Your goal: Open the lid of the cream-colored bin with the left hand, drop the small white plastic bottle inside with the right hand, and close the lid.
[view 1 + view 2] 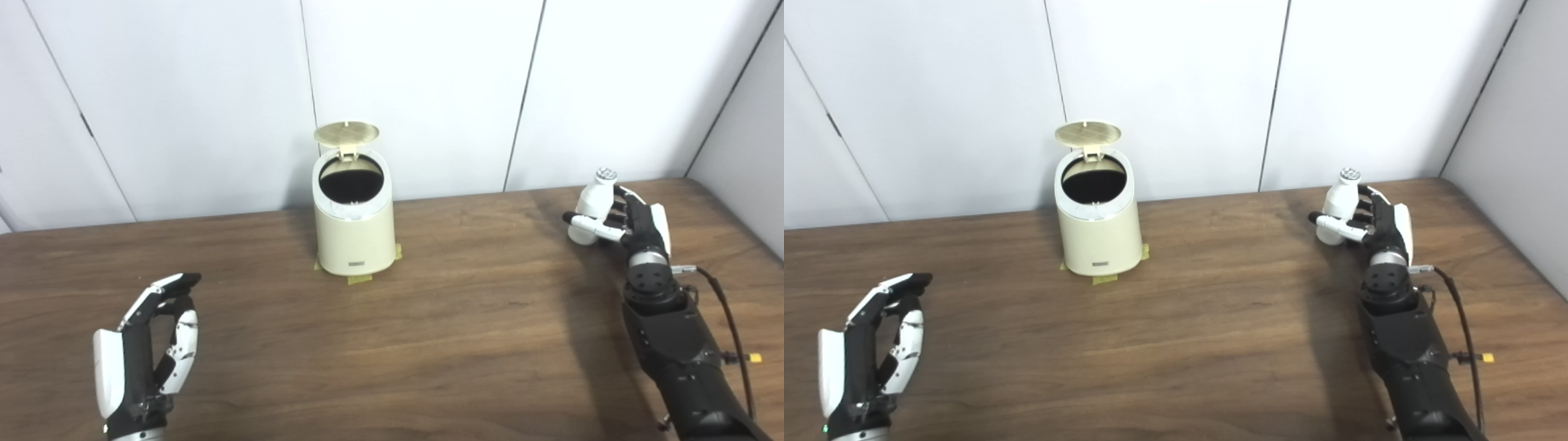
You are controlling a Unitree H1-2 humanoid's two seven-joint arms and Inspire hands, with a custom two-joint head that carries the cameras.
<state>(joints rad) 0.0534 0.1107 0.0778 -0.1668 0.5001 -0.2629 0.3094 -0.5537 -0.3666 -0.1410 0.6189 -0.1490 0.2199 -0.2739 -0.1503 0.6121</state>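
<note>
The cream bin (354, 229), a smooth rounded plastic cylinder, is standing at the far middle of the dark wood-grain tabletop (429, 343), strips of tape showing under its base. Its round lid (346, 133) is standing upright, baring a dark opening. At the far right, the right hand (634, 222) is about to grasp the bottle (593, 205), small, white, with a ribbed cap. The left hand (147, 343) is hovering near left, shut, fingers curled in.

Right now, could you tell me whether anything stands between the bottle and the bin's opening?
Nothing visible does. The right hand is about to grasp the bottle, the lid stands open, and only bare table lies between.
</note>
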